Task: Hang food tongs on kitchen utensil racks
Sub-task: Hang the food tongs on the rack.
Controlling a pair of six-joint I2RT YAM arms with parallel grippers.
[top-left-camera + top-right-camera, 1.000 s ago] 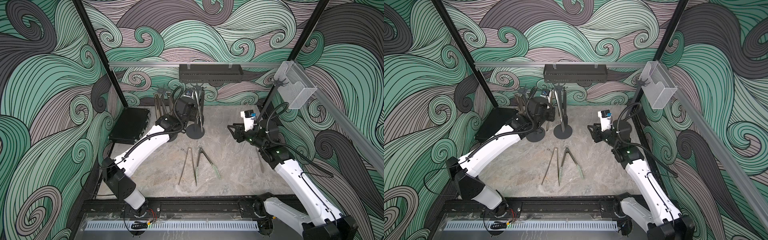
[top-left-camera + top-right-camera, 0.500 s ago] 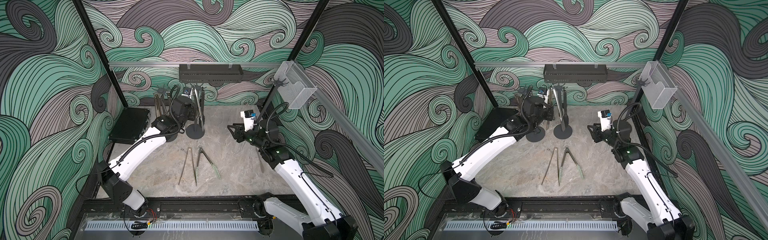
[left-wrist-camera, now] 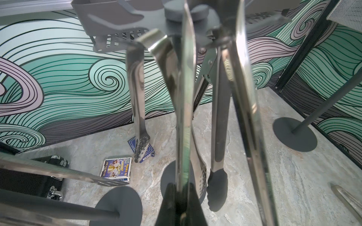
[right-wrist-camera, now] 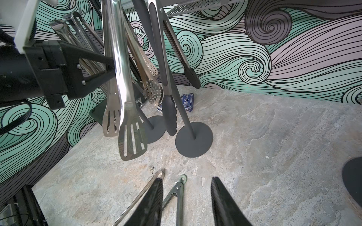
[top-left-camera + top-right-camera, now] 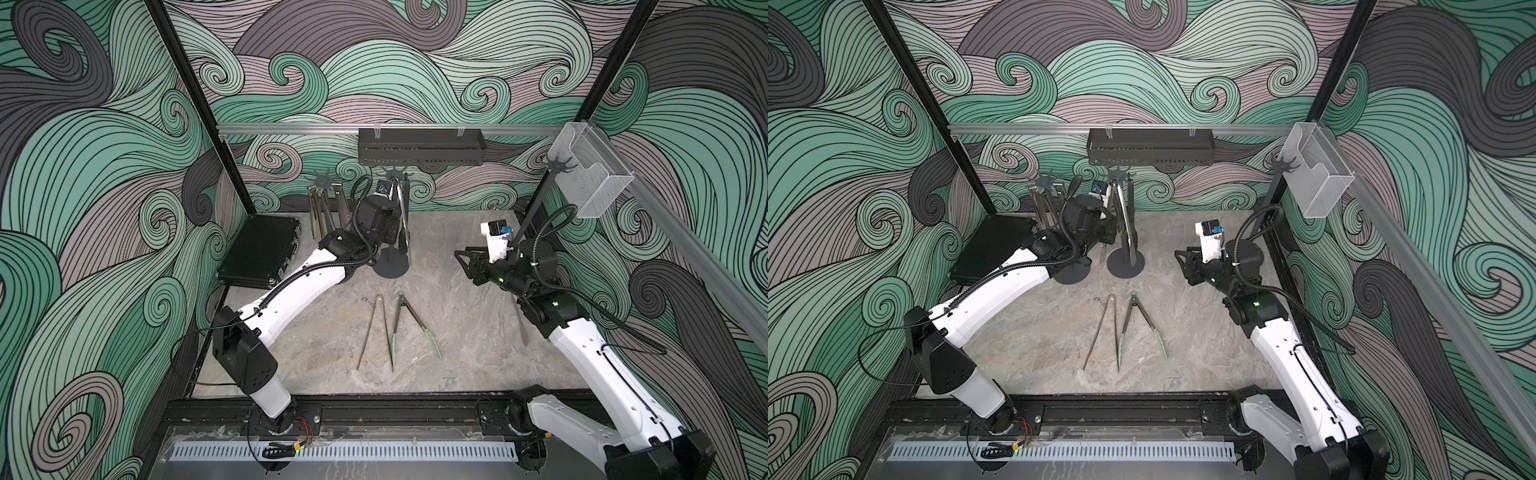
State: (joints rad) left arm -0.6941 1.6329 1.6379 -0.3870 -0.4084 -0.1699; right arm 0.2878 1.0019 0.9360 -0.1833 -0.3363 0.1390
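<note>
The left gripper [image 3: 181, 188], jaws clenched on steel tongs [image 3: 186, 94] held upright at the middle rack's crown [image 5: 395, 171], should, I reckoned, seat their bend over a hook before letting go, while the right gripper [image 4: 187, 183], jaws parted and empty, hovered above two pairs [image 5: 376, 328] on the surface [image 5: 465, 332].

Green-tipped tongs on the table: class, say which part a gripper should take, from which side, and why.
Probably the neck just past the ring end, from straight above, jaws across the width. The green-tipped tongs lie flat with arms splayed toward the front; only near the hinge are both arms close enough to pinch together.
</note>
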